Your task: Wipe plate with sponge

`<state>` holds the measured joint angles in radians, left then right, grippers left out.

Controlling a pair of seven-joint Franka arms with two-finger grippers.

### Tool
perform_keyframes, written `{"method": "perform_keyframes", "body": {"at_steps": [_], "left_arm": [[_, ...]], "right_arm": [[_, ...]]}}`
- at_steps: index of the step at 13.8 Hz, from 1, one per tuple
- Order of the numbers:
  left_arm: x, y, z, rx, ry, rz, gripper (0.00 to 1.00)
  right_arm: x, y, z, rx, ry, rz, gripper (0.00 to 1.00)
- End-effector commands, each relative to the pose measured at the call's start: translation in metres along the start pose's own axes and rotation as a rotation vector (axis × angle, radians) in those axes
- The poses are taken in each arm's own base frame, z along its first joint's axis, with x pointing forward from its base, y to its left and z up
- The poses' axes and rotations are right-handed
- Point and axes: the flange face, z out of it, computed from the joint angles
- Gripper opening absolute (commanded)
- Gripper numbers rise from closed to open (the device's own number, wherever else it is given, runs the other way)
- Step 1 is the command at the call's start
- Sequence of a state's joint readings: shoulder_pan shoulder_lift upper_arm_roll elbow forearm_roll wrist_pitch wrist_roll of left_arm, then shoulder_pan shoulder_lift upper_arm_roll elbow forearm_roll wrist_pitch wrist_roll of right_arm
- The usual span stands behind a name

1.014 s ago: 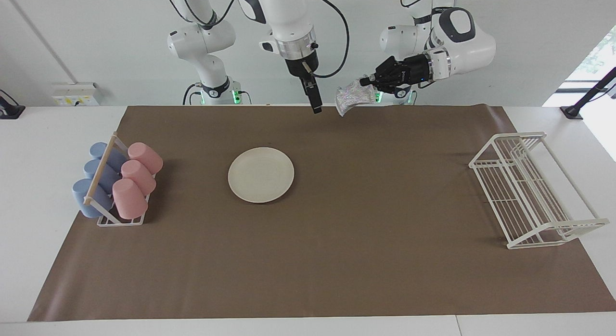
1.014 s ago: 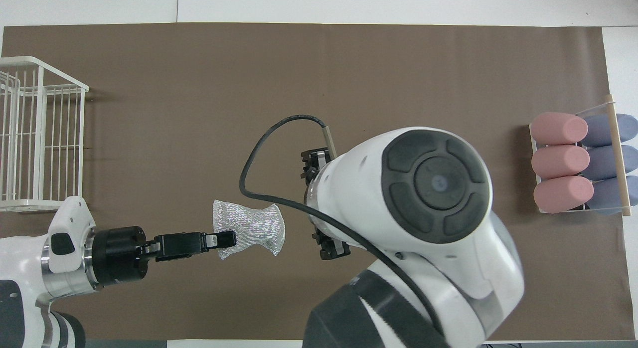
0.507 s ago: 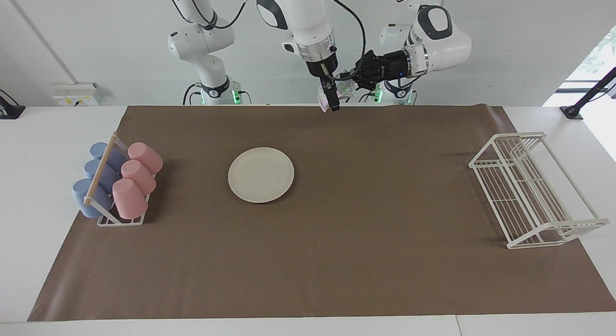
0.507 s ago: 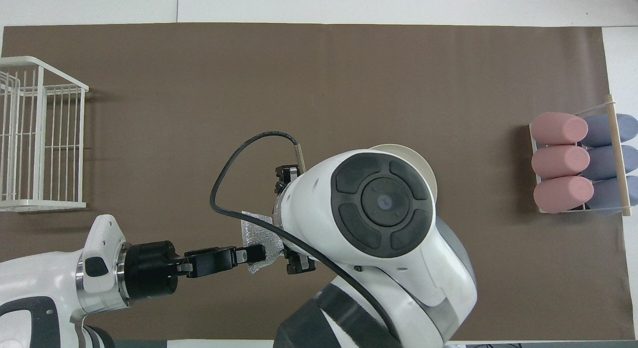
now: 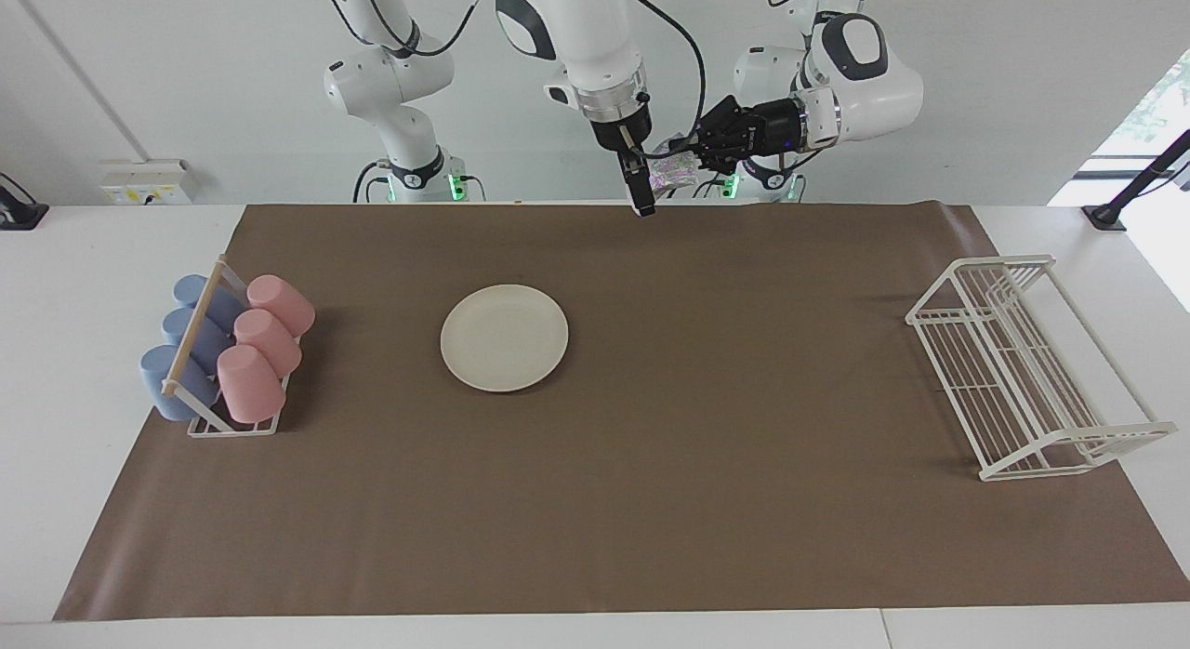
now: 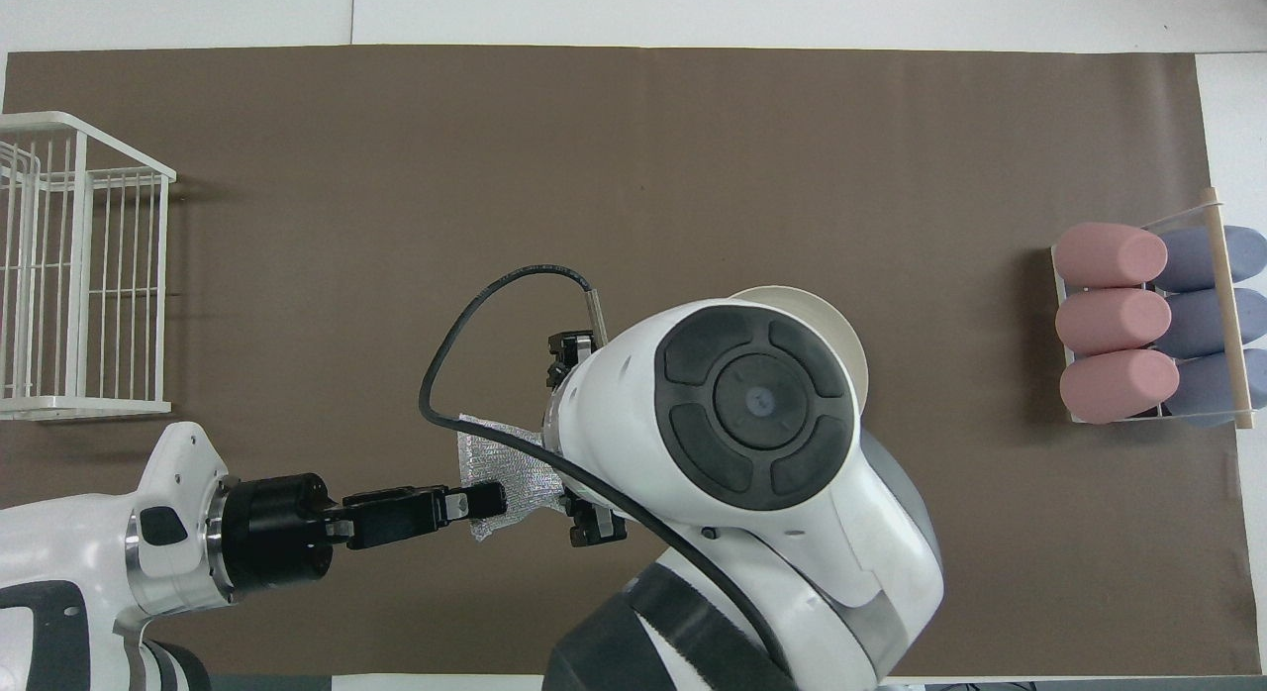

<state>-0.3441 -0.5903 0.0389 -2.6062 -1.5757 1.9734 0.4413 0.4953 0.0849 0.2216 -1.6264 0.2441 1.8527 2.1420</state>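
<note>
Gripping the sponge (image 5: 673, 174) up in the air, my left pincer (image 5: 695, 159) is clamped on it over the desk's (image 5: 651, 500) edge nearest me. My right pincer (image 5: 641, 192) hangs apart right beside it. Plate (image 5: 504, 337) lies mid-desk.

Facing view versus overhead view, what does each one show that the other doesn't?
Only the facing view shows the whole plate bare on the mat, and both grippers raised clear of it. Only the overhead view shows the right arm's bulk covering most of the plate. Both show the left gripper shut on the sponge, the open right gripper at the sponge, the cup rack and the wire rack.
</note>
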Motion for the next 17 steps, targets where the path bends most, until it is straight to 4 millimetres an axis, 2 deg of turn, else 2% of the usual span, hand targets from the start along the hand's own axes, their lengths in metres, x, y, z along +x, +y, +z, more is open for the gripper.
{"method": "perform_keyframes", "body": {"at_steps": [1,6,7,8,10,11,15,17], "left_arm": [[-0.0035,-0.0034,-0.0045,-0.021,0.003,0.011,0.00],[-0.0015,-0.0031,-0.0078,-0.022,0.011,0.009,0.00],[-0.0003,-0.0035,-0.0103,-0.022,0.017,0.009,0.00],[-0.0007,-0.0043,-0.0101,-0.019,0.014,0.009,0.00],[-0.0011,-0.0042,-0.0101,-0.021,0.010,0.008,0.00],[-0.0008,-0.0036,-0.0102,-0.019,0.010,0.009,0.00],[-0.0011,-0.0046,-0.0102,-0.016,0.009,0.008,0.00],[-0.0010,-0.0043,-0.0091,-0.015,0.008,0.002,0.00]], "right_arm": [[-0.0061,0.0131,0.0014,-0.009,-0.018,0.027,1.00],[-0.0081,0.0155,0.0015,-0.011,-0.017,0.037,1.00],[-0.0080,0.0154,0.0015,-0.011,-0.016,0.034,0.87],[-0.0081,0.0158,0.0006,-0.009,-0.016,0.024,0.62],[-0.0079,0.0158,0.0007,-0.009,-0.014,-0.015,0.29],[-0.0079,0.0158,0.0007,-0.009,-0.014,-0.038,0.00],[-0.0080,0.0169,-0.0014,-0.005,-0.016,-0.051,0.00],[-0.0069,0.0166,-0.0012,-0.006,-0.012,-0.113,0.00]]}}
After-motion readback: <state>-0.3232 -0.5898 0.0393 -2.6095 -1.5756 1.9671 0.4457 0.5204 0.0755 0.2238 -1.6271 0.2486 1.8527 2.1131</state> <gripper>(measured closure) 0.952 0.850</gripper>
